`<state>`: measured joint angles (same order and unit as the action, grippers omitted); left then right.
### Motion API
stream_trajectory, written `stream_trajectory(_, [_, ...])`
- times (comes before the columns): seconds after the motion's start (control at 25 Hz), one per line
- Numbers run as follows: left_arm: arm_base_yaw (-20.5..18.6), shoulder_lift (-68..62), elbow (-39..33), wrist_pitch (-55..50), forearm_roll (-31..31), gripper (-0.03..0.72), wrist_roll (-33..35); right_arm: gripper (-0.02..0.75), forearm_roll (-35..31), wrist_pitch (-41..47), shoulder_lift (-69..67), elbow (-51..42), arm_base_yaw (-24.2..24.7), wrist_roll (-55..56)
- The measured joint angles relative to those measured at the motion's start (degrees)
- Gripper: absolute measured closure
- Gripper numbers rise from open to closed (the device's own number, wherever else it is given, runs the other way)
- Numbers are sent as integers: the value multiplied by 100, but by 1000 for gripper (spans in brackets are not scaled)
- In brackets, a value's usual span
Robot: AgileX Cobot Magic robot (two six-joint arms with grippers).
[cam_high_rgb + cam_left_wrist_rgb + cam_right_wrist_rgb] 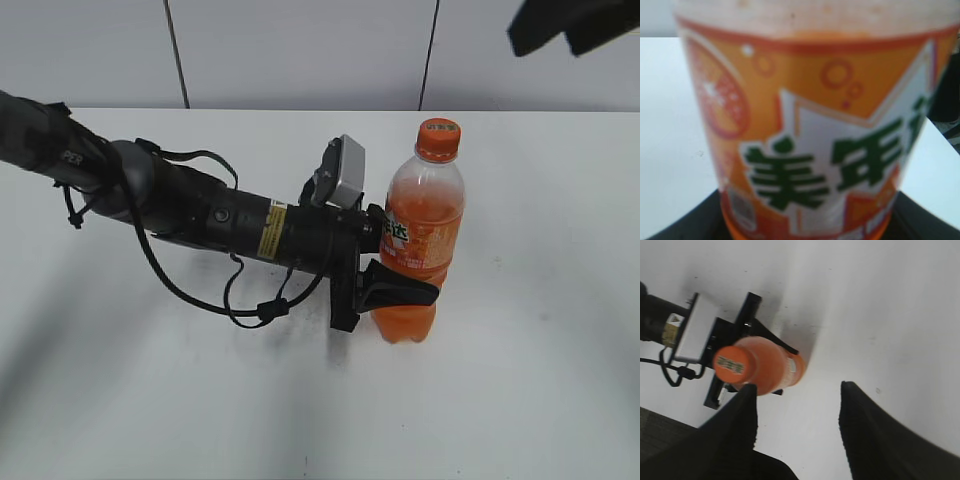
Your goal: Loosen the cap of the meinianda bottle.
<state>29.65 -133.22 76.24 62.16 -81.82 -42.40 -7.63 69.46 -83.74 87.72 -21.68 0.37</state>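
Note:
The meinianda bottle (420, 235) stands upright on the white table, full of orange drink, with its orange cap (438, 138) on top. My left gripper (385, 280) is shut on the bottle's lower body at the label. The label fills the left wrist view (810, 140). My right gripper (797, 410) is open and empty, high above the table. From there I look down on the cap (734, 363) and the bottle (782, 369), which lie to the upper left of the jaws. In the exterior view only a dark part of the right gripper (575, 25) shows at the top right.
The white table (520, 400) spreads around the bottle. The left arm (190, 205) with its cables lies across the left half. A grey wall with seams is behind. A dark floor strip shows at the lower left of the right wrist view (660, 432).

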Motion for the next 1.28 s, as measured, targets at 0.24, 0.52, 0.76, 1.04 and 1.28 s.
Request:
stream_trajectory(0.24, [0, 9, 17, -11, -123, 290, -30, 342, -41, 10, -625, 347, -653, 170])
stream_trajectory(0.52, [0, 16, 17, -17, -142, 290, -31, 342, -145, 16, -948, 318, -739, 221])
stream_trajectory(0.76, [0, 39, 17, -40, -190, 290, -50, 342, -173, 39, -965, 29, -739, 228])
stream_trajectory(1.04, [0, 39, 17, -40, -190, 290, -68, 342, -207, 39, -972, 10, -746, 200])
stream_trajectory(1.28, [0, 39, 17, -44, -197, 290, -68, 342, -212, 39, -1120, 10, -746, 151])
